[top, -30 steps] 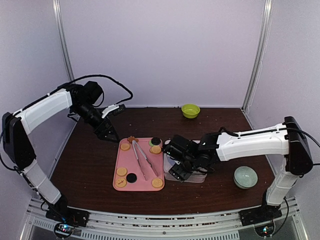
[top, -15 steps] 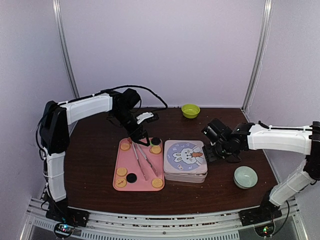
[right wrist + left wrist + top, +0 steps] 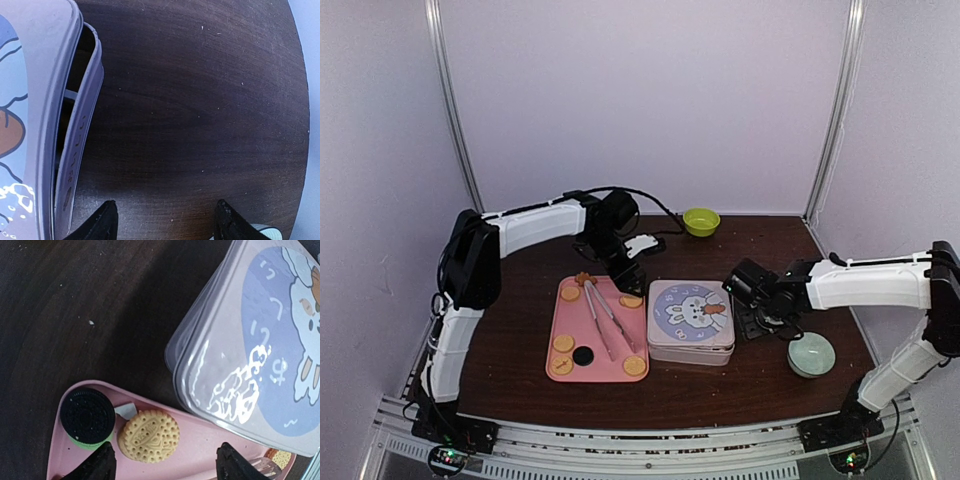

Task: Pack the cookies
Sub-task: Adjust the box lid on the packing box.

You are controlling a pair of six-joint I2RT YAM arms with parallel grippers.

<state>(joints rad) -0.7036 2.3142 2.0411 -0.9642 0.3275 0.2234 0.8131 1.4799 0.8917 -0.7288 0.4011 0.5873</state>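
The cookies (image 3: 563,343) lie scattered on the pink tray (image 3: 606,371), at 9 o'clock from the tin (image 3: 690,320) (bunny-printed lid on). The left gripper (image 3: 168,466) hangs over the tray's 1 o'clock corner, jaws apart and empty, just above a tan biscuit (image 3: 149,436). The right gripper (image 3: 165,224), likewise spread and empty, sits at the tin's 3 o'clock.

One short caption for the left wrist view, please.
Open left hand above a black cookie and a tan cookie on pink tray.
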